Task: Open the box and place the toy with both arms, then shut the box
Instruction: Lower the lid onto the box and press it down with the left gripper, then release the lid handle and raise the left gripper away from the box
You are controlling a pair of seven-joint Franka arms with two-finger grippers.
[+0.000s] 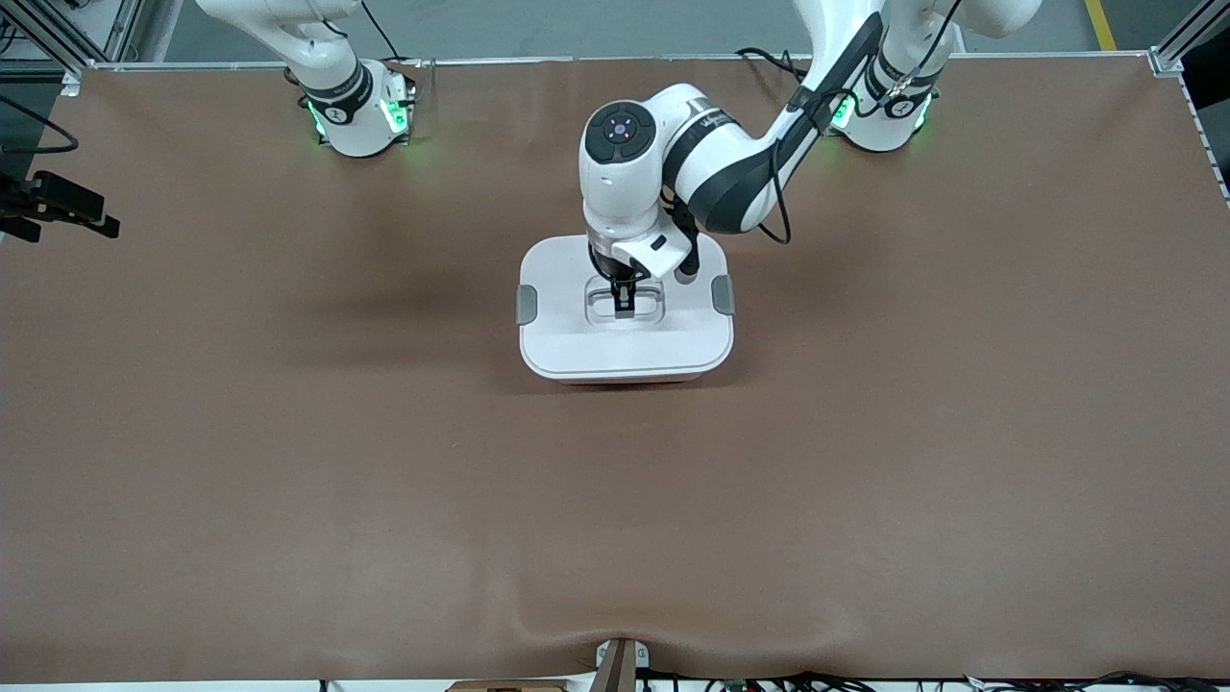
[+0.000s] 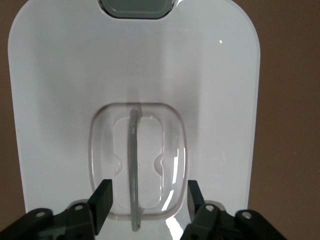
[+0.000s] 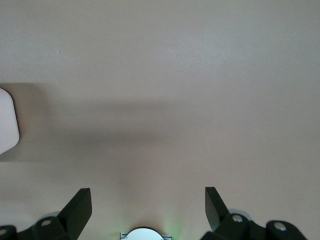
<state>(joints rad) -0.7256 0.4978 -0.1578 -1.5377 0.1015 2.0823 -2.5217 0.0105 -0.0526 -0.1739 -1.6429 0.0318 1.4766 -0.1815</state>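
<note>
The brown worktop [image 1: 288, 432] is seen carrying a single container, the box [image 1: 625, 336], which stands near the middle, somewhat closer to the arms' bases than to the front camera. The box is closed by its white lid [image 2: 65, 75], and a thin strip of pink is seen under the lid's edge nearest the front camera. What lies inside cannot be told, since the lid covers it; the toy is not seen in any view. A grey clip [image 1: 527, 304] is seen at the end of the lid toward the right arm, and another grey clip [image 1: 723, 294] at the end toward the left arm.

The left arm [image 1: 730, 163] is reached from its base out over the box. The left end effector [image 1: 625, 296] is lowered into the recessed handle well [image 2: 172, 150] at the lid's centre. In the left wrist view its two fingers [image 2: 102, 197] are parted, one on each side of the thin handle bar [image 2: 132, 170], and the bar is not pinched: it is released.

The right arm [image 1: 336, 91] is held waiting near its base, well apart from the box. The right end effector [image 3: 148, 210] is shown over bare worktop, its fingers spread wide and nothing between them.
</note>
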